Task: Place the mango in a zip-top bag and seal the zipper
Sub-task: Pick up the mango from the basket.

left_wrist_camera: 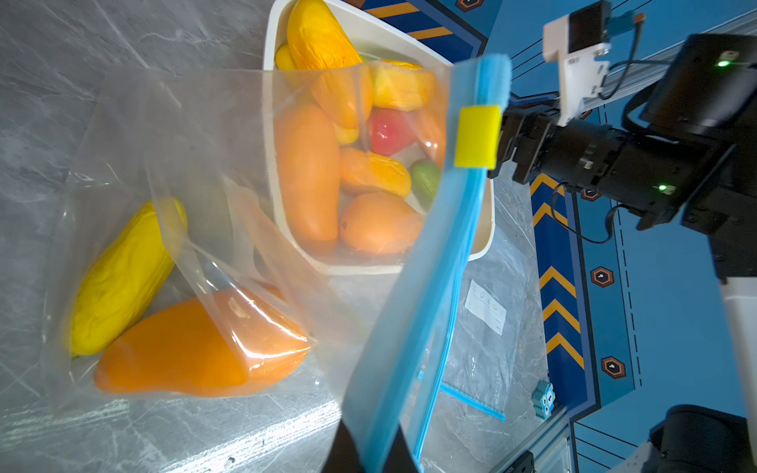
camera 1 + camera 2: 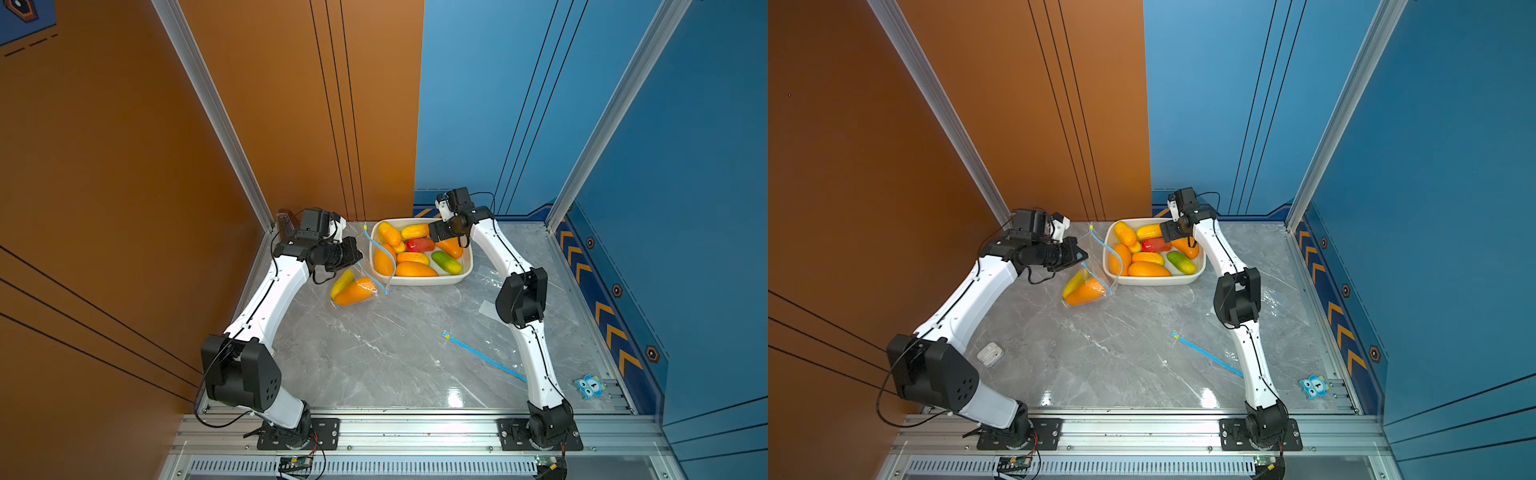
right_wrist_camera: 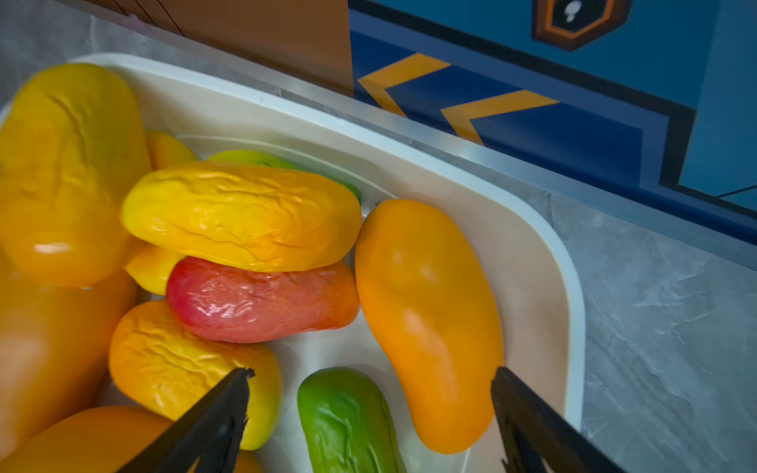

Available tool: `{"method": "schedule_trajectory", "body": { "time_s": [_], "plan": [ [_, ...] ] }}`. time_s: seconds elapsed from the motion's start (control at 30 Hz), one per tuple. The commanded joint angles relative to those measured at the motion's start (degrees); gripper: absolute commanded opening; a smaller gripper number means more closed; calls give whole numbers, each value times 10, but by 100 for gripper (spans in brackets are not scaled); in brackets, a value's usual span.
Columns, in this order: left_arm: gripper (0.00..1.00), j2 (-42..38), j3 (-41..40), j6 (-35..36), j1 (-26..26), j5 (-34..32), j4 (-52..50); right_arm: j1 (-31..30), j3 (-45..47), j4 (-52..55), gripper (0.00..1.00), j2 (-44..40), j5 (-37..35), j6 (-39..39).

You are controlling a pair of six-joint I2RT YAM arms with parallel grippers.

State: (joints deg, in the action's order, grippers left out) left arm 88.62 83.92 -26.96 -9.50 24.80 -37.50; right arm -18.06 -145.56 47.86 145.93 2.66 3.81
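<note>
Smooth orange mango (image 3: 430, 327) lying in the white tray (image 3: 532, 286), lengthwise along the wall, one side up against a red mango (image 3: 262, 301). Not gripped, not yet bagged.

Right pincer (image 3: 372, 372) close over it, jaws spread wide and empty. One tip at the mango's wall-side flank, the other over a wrinkled orange fruit (image 3: 184, 360). Probably opened this far to straddle the mango before closing. Touching or just clear of it: impossible to tell.

Zip-top bag (image 1: 205, 164) just beside the tray, bottom resting on the worktop (image 2: 374, 353), top lifted by the left pincer (image 1: 370, 458), which is clamped tight on the blue zipper strip (image 1: 430, 266). Likely held up like this to keep the mouth gaping toward the tray, for a short carry and drop. Already inside: a yellow mango (image 1: 123, 278) and another orange one (image 1: 196, 352). Yellow slider (image 1: 477, 137) out at the strip's end, zipper unsealed.

Tips against the fruit: shown by the right wrist view only, masked in both top views by the wrist. Clamp on the strip and the bag's contents: clearest in the left wrist view. Overall layout only from above: bag between left arm and tray, plus a second, flat bag (image 2: 485, 357) near the right arm. Small white case (image 2: 989, 353) visible in a top view alone.
</note>
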Motion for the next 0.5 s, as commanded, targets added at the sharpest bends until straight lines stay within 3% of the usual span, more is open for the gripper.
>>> {"method": "schedule_trajectory", "body": {
  "time_s": [0.0,0.33,0.47],
  "plan": [
    [0,1,11,20,-3,-5,-2,-1,-60,36,94,30,-52,44],
    [0,6,11,26,-5,6,-1,-2,-96,20,93,110,-154,73],
    [0,8,16,28,-7,9,-1,-6,-95,32,97,131,-142,94]
  ]
}}
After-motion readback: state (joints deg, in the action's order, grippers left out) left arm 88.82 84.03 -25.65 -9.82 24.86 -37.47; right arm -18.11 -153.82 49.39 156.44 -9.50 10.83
